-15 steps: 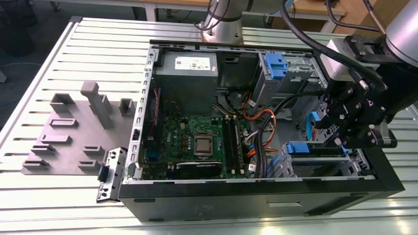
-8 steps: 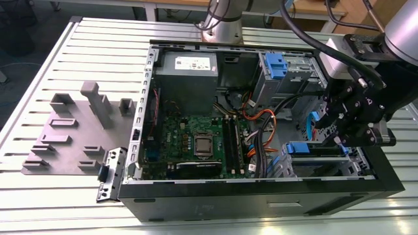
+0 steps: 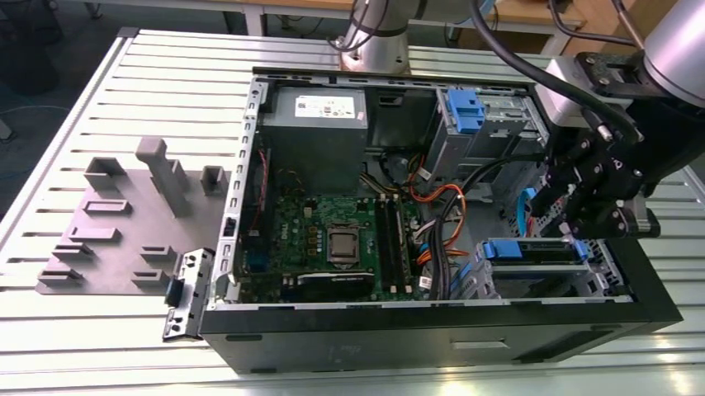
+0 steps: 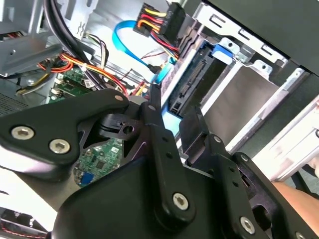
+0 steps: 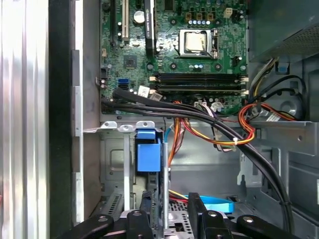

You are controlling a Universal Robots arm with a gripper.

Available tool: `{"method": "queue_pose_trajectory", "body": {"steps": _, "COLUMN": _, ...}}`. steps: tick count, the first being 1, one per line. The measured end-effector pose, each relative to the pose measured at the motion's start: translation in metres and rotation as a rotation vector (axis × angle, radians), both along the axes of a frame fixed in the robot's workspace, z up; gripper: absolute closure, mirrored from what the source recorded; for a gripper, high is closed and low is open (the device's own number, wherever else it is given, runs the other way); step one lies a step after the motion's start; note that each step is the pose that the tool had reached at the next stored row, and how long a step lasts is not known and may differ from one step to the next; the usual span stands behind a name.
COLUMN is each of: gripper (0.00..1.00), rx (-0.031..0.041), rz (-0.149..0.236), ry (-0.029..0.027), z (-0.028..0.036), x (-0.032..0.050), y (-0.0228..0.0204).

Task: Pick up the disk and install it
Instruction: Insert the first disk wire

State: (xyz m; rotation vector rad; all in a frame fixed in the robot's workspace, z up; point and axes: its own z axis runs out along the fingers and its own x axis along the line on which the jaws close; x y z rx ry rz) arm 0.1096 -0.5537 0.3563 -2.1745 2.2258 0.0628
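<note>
I see the tool (image 3: 575, 231) of my single arm at the top of an open computer case (image 3: 441, 334), which lies on its side on a slatted metal bench (image 3: 111, 346). The tool is part open just above the disk (image 4: 244, 99). In the second wrist view the black fingers are clear of the disk, and the gap between them is empty. The disk is directly beneath the tool, straight ahead of the fingertips, standing on edge in the drive cage (image 3: 540, 282) at the corner of the case nearest the arm. The edge facing the tool carries the dark connector strip (image 4: 192, 82). That exposed edge is the long line that matters. It runs along the slot between the fingers, from the tool out to a blue carrier tab (image 4: 224, 50) at the far end, on the side toward the motherboard (image 5: 199, 50). I judge that the disk's flat faces are parallel to the cage walls, so the way into the cage is along the tool's own reach and not sideways. A bundle of black cables (image 5: 209, 119) crosses just beyond the blue tab, between the disk and the motherboard, apart from the tool. I cannot tell how deep the disk sits in the cage.
</note>
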Motion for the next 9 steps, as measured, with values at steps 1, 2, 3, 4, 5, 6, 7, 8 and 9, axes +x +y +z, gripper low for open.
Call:
{"method": "queue_pose_trajectory", "body": {"steps": 1, "gripper": 0.58, "rx": 0.0018, "rz": 0.0, "ry": 0.0, "z": -0.0001, "x": 0.0, "y": 0.0012}}
{"method": "queue_pose_trajectory", "body": {"steps": 2, "gripper": 0.58, "rx": 0.0033, "rz": 0.0, "ry": 0.0, "z": -0.0003, "x": 0.0, "y": 0.0025}}
{"method": "queue_pose_trajectory", "body": {"steps": 3, "gripper": 0.58, "rx": 0.0045, "rz": 0.0, "ry": 0.0, "z": -0.0004, "x": 0.0, "y": 0.0039}}
{"method": "queue_pose_trajectory", "body": {"steps": 4, "gripper": 0.58, "rx": 0.005, "rz": 0.0, "ry": 0.0, "z": -0.0006, "x": 0.0, "y": 0.0049}}
{"method": "queue_pose_trajectory", "body": {"steps": 5, "gripper": 0.58, "rx": 0.0051, "rz": 0.0, "ry": 0.0, "z": -0.001, "x": 0.0, "y": 0.0056}}
{"method": "queue_pose_trajectory", "body": {"steps": 6, "gripper": 0.58, "rx": 0.005, "rz": 0.0, "ry": 0.0, "z": -0.0016, "x": 0.0, "y": 0.0063}}
{"method": "queue_pose_trajectory", "body": {"steps": 7, "gripper": 0.58, "rx": 0.0051, "rz": 0.0, "ry": 0.0, "z": -0.0023, "x": 0.0001, "y": 0.0069}}
{"method": "queue_pose_trajectory", "body": {"steps": 8, "gripper": 0.58, "rx": 0.0051, "rz": 0.0, "ry": 0.0001, "z": -0.0032, "x": 0.0001, "y": 0.0076}}
{"method": "queue_pose_trajectory", "body": {"steps": 9, "gripper": 0.58, "rx": 0.0052, "rz": 0.0, "ry": 0.0, "z": -0.0043, "x": 0.0003, "y": 0.0084}}
